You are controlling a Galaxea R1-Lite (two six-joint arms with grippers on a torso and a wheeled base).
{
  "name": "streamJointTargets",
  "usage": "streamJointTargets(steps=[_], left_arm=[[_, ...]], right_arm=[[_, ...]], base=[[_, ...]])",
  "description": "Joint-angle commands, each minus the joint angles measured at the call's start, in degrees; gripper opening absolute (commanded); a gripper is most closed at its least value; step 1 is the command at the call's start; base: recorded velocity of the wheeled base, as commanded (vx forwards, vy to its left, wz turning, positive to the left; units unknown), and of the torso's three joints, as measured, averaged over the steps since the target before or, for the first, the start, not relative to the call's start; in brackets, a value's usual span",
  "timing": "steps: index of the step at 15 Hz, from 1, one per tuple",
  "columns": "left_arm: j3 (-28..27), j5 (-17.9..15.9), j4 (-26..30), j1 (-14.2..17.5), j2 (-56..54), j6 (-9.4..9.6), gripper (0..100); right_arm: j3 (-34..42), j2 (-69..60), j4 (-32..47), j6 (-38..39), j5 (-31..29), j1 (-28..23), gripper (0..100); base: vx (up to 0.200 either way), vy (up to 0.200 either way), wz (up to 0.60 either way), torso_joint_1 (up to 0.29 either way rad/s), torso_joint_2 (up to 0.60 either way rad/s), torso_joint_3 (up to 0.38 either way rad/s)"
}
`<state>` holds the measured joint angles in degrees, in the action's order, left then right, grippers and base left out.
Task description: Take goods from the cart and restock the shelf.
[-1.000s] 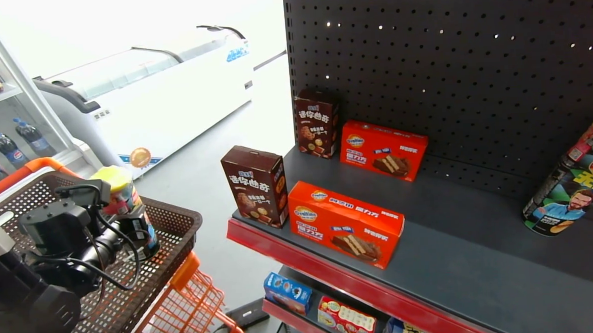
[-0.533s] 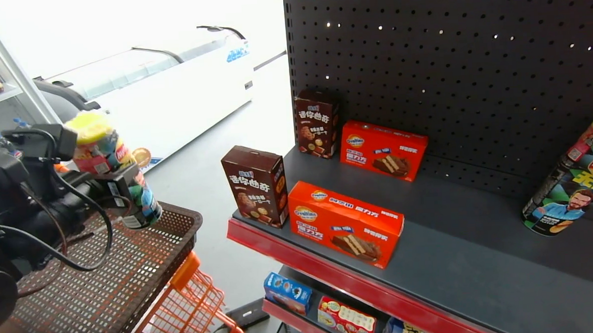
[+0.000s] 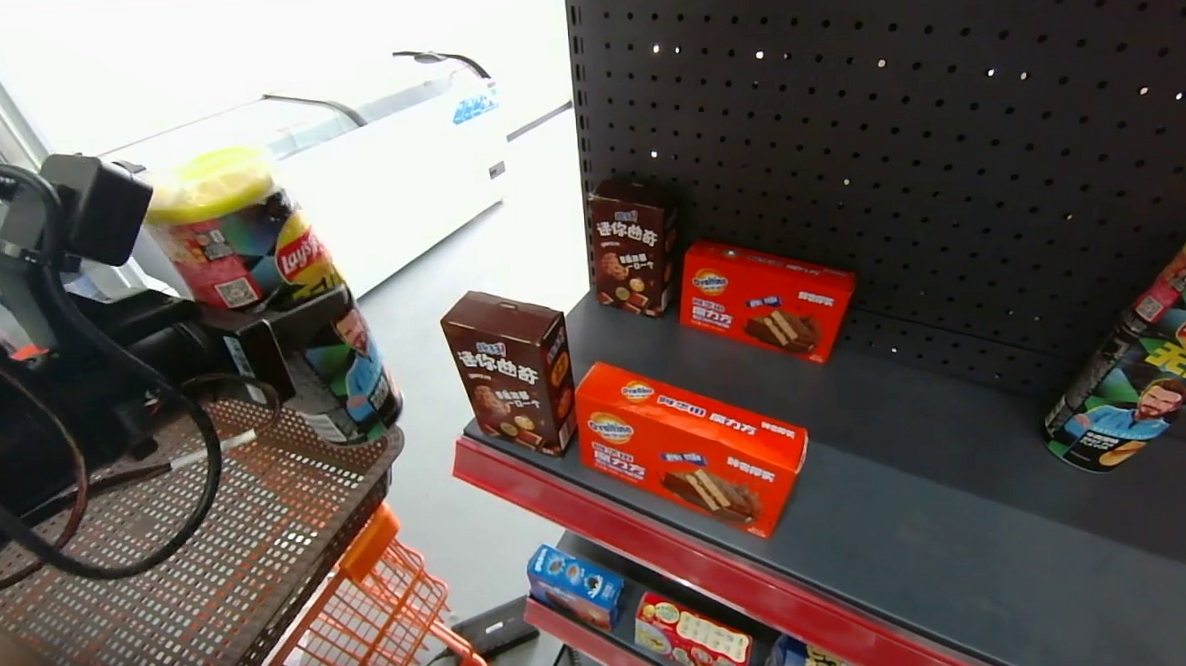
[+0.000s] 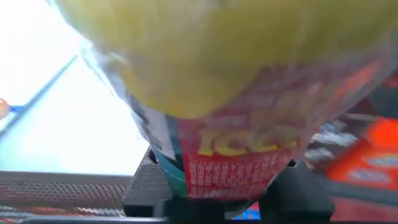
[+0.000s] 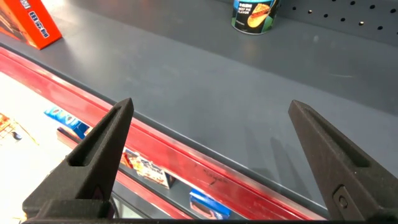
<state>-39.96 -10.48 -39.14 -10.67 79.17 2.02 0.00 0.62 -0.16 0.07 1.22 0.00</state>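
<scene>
My left gripper (image 3: 299,361) is shut on a chip can (image 3: 271,287) with a yellow lid, held tilted in the air above the cart basket (image 3: 193,581), left of the shelf. The left wrist view looks along the same chip can (image 4: 236,99), its yellow lid nearest, between the two dark fingers (image 4: 146,193). A second chip can (image 3: 1150,359) stands near the pegboard at the shelf's right end and shows again as the far can (image 5: 255,14) in the right wrist view. My right gripper (image 5: 214,158) is open above the bare shelf board (image 5: 261,87).
Two brown cookie boxes (image 3: 513,372) and two orange boxes (image 3: 693,447) stand on the shelf's left half. The red shelf edge (image 3: 683,554) runs along the front, with goods on the lower shelf (image 3: 656,626). A white chest freezer (image 3: 336,174) stands behind the cart.
My left gripper has lifted the chip can out of the cart basket, up and to the right toward the shelf. The shelf goods have stayed where they were.
</scene>
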Motion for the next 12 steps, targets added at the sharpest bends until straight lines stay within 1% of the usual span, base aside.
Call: streamJointTargets(steps=[1, 2, 5, 6, 7, 8, 9, 10, 12], left_arm=[[-3.3, -1.0, 10.6, -6.2, -9.4, -1.41, 0], [-3.6, -2.9, 13.3, -7.5, -10.3, -1.58, 0], [-4.1, -8.3, 13.8, -9.4, -10.3, -1.85, 0], [-3.5, -9.0, 13.7, -9.7, -10.2, -1.41, 0], [-3.0, -9.6, 13.8, -11.4, -9.9, -0.97, 0], [-3.3, -10.4, 13.3, -14.4, -8.6, -0.88, 0], [-3.7, -11.0, 11.9, -15.8, -7.4, -0.88, 0], [-3.8, -11.8, 9.7, -16.8, -5.5, -0.97, 0], [-3.9, -13.9, 6.4, -17.6, -2.9, -0.97, 0]], right_arm=[[0.0, 0.1, 0.0, 0.0, 0.0, 0.0, 100], [0.0, 0.1, 0.0, 0.0, 0.0, 0.0, 100], [0.0, 0.1, 0.0, 0.0, 0.0, 0.0, 100], [0.0, 0.1, 0.0, 0.0, 0.0, 0.0, 100], [0.0, 0.1, 0.0, 0.0, 0.0, 0.0, 100], [0.0, 0.1, 0.0, 0.0, 0.0, 0.0, 100], [0.0, 0.1, 0.0, 0.0, 0.0, 0.0, 100], [0.0, 0.1, 0.0, 0.0, 0.0, 0.0, 100], [0.0, 0.1, 0.0, 0.0, 0.0, 0.0, 100]], base=[[0.0, 0.0, 0.0, 0.0, 0.0, 0.0], [0.0, 0.0, 0.0, 0.0, 0.0, 0.0], [0.0, 0.0, 0.0, 0.0, 0.0, 0.0], [0.0, 0.0, 0.0, 0.0, 0.0, 0.0], [0.0, 0.0, 0.0, 0.0, 0.0, 0.0], [0.0, 0.0, 0.0, 0.0, 0.0, 0.0], [0.0, 0.0, 0.0, 0.0, 0.0, 0.0], [0.0, 0.0, 0.0, 0.0, 0.0, 0.0], [0.0, 0.0, 0.0, 0.0, 0.0, 0.0]])
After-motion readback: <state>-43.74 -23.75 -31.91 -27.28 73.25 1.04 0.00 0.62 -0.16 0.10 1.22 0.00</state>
